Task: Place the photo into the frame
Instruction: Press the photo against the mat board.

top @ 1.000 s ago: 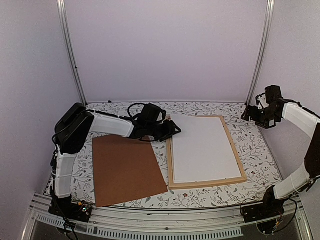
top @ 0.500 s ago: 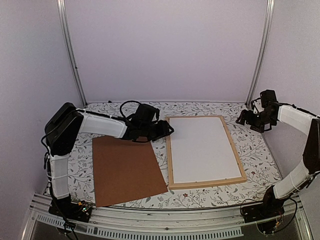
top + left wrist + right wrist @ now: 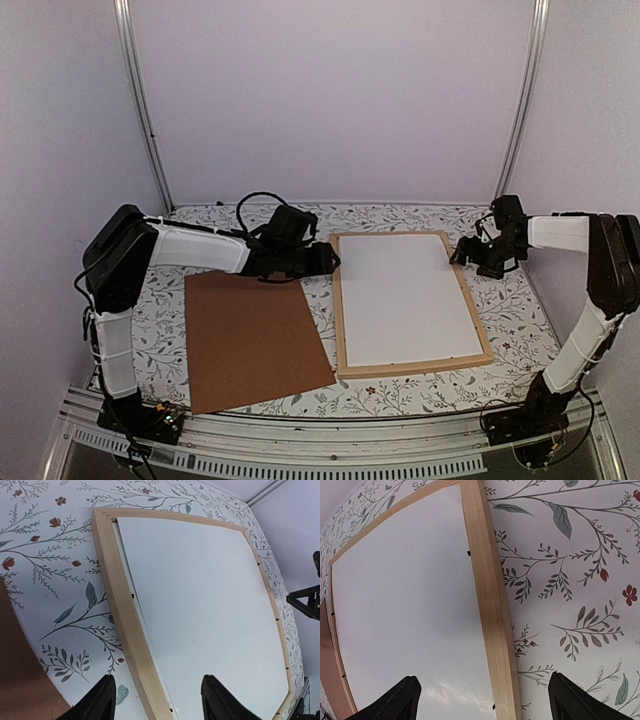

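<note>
Flowery tablecloth point(image 3: 510, 310) under pale lilac walls. The photo point(image 3: 405, 295) sits white side up inside the frame point(image 3: 410, 367), centre-right of the overhead view, and a brown backing board point(image 3: 255, 340) lies flat at lower left. Left gripper point(image 3: 328, 258) hovers at the frame's upper-left corner, jaws partway apart with nothing in them. Right gripper point(image 3: 461, 255) is by the upper-right edge, jaws spread wide, also empty.

Large rectangular light-wood frame point(image 3: 340, 310) flat on floral-patterned table point(image 3: 420, 395). Thin rectangular photo point(image 3: 405, 295) inside frame, plain white back up. Flat rectangular brown backing board point(image 3: 255, 335) left of frame, just beside its left strip. By frame's far-left corner: left gripper point(image 3: 327, 262). Just right of frame's far-right corner: right gripper point(image 3: 462, 255).
</note>
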Robot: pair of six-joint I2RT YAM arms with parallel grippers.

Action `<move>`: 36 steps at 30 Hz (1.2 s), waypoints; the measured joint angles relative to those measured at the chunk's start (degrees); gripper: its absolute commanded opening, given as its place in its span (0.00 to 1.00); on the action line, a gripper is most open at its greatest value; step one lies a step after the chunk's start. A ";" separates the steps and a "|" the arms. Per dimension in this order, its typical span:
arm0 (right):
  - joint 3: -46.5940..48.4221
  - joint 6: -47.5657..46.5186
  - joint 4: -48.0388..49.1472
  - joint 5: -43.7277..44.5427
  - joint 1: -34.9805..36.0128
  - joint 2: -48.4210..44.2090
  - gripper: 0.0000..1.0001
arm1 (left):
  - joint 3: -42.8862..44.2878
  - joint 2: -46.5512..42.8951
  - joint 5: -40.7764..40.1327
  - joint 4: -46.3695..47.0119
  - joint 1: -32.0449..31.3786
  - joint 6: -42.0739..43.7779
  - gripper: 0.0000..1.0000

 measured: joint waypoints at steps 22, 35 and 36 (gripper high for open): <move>15.17 -0.52 8.28 0.00 18.21 16.72 0.87 | 2.05 0.50 -0.74 -5.25 0.83 8.33 0.64; 16.52 -1.01 8.72 0.22 21.20 20.76 0.87 | 2.03 0.50 -1.27 -5.73 1.75 8.63 0.64; 16.41 -1.01 8.79 0.33 21.29 20.76 0.87 | 2.05 0.50 -1.29 -5.79 1.88 8.63 0.64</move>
